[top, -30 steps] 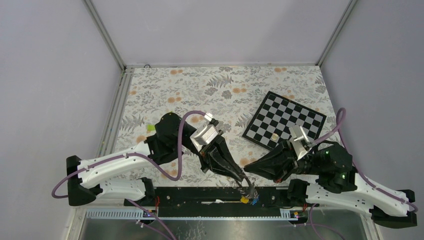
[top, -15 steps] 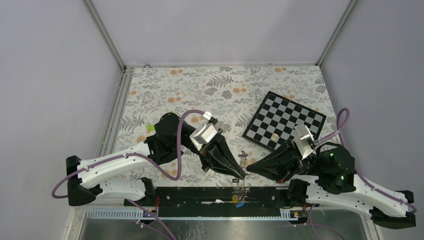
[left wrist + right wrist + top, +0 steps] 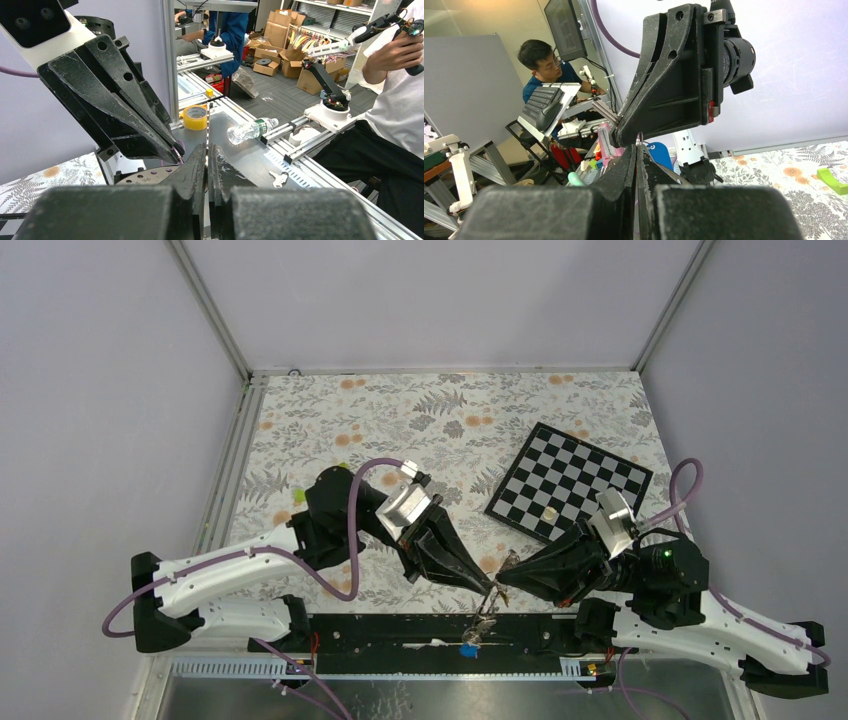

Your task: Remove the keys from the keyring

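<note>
Left gripper (image 3: 207, 150) matt blk plastic, rough; keys (image 3: 484, 619) shiny metal.

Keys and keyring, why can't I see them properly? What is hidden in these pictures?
Keyring: top view, hidden where the left hand and right hand pinch together.
Keys: top view, too small and tangled to count.
Left wrist view: its own shut fingers cover whatever they pinch.
Right wrist view: only a blue tag, some keys and a bit of ring peek out.

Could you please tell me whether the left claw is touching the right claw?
Cannot tell. In the top view the left claw and right claw converge by the hanging keys, but no view shows contact or a gap plainly.
</note>
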`<action>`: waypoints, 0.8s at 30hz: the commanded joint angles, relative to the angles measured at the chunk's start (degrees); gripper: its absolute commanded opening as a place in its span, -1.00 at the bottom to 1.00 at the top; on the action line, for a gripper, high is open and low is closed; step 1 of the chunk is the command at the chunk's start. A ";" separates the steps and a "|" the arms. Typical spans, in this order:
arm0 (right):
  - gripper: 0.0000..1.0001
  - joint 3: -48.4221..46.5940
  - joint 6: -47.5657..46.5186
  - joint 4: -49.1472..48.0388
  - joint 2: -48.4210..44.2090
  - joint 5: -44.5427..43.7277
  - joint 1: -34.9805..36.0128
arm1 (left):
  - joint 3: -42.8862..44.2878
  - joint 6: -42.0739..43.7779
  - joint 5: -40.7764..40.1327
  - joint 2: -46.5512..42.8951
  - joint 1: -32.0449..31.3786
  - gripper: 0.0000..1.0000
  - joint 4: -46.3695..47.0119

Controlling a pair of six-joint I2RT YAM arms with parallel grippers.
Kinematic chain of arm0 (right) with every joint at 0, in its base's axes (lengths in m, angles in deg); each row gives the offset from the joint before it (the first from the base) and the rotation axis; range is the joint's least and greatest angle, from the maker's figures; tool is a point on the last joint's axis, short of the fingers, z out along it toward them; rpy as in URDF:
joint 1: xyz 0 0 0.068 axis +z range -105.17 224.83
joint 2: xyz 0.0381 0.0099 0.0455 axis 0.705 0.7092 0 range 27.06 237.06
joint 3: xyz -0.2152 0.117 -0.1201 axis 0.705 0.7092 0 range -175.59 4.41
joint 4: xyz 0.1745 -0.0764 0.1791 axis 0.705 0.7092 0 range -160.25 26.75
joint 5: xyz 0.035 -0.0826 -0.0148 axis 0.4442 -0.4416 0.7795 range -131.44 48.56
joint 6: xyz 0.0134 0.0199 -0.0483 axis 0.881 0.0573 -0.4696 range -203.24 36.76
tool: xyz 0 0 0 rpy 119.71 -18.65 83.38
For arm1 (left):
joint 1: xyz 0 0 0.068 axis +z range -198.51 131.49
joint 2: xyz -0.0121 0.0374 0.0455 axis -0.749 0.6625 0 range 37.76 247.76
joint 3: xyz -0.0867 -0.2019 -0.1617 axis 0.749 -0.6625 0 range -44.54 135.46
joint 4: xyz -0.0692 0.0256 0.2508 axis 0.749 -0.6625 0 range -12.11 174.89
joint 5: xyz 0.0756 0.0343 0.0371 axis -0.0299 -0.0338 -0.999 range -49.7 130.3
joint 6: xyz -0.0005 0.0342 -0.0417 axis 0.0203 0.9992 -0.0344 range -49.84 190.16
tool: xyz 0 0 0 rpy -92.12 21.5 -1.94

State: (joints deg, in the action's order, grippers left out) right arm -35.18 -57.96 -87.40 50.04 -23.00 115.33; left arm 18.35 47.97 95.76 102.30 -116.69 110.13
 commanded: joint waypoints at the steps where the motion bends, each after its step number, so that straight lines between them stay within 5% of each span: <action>1: -1.00 -1.06 1.05 -15.14 -1.81 -1.96 -0.10 | -1.03 0.05 2.36 -2.21 -0.11 -0.96 1.51; 14: -1.00 1.47 1.09 -24.21 -2.07 -2.13 -0.10 | -2.51 -0.59 1.21 -3.21 -0.11 -0.96 3.15; 24: -1.00 -3.47 -2.31 -5.38 -2.18 3.48 -0.08 | -1.97 1.99 -3.00 -4.91 0.02 -0.99 1.60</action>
State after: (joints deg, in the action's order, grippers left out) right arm -33.26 -58.61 -92.16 49.98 -21.91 115.33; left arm 16.05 48.86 92.57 99.93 -116.69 111.59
